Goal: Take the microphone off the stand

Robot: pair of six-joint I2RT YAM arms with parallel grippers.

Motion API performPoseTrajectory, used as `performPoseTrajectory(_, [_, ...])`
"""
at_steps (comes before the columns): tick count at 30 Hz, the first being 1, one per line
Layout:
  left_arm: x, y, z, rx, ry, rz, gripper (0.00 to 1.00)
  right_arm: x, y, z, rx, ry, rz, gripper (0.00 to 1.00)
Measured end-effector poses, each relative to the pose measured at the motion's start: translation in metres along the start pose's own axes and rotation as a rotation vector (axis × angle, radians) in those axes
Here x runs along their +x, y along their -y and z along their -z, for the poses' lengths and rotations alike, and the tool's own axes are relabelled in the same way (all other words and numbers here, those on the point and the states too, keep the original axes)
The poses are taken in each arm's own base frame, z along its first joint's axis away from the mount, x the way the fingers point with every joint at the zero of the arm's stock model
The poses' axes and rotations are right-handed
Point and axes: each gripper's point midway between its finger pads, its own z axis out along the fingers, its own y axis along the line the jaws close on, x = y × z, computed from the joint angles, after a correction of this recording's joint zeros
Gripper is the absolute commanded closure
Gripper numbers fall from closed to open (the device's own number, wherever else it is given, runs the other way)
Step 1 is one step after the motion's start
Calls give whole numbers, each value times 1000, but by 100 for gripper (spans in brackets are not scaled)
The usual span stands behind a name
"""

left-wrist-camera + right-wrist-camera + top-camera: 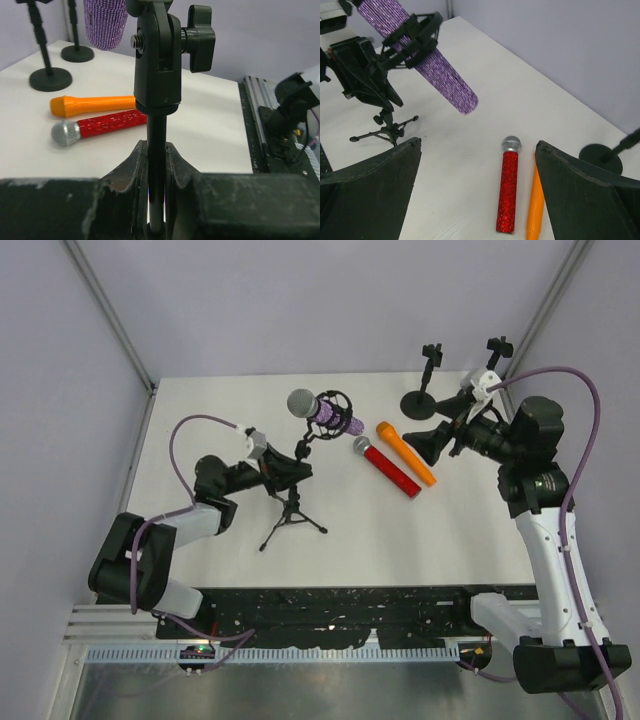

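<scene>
Left jaws clench the stand (156, 145) pole, right jaws hang released right of it, mic (325, 413) sits clipped atop it; a skewed pull could snag the mic and tip the stand.

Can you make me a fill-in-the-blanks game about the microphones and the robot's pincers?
1. The microphone held up in the stand is ___ in colour.
2. The ___ pincer is shut on the stand's pole.
3. The right pincer holds nothing, and it is ___.
4. The red microphone and the orange microphone both lie flat on the ___.

Missing words: purple, left, open, table.
</scene>
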Motion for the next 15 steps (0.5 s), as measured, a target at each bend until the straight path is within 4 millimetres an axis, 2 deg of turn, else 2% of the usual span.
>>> performPoseTrajectory(4, [4,34,-5,104,-12,-15,100,-24,-24,-8,-133,24,50,0])
performPoseTrajectory(9, [8,70,-11,213,-27,-18,100,-63,-55,-8,-293,86,118,0])
performPoseTrajectory(15, [11,94,-12,294,-39,-19,100,-105,-92,0,-471,151,191,1])
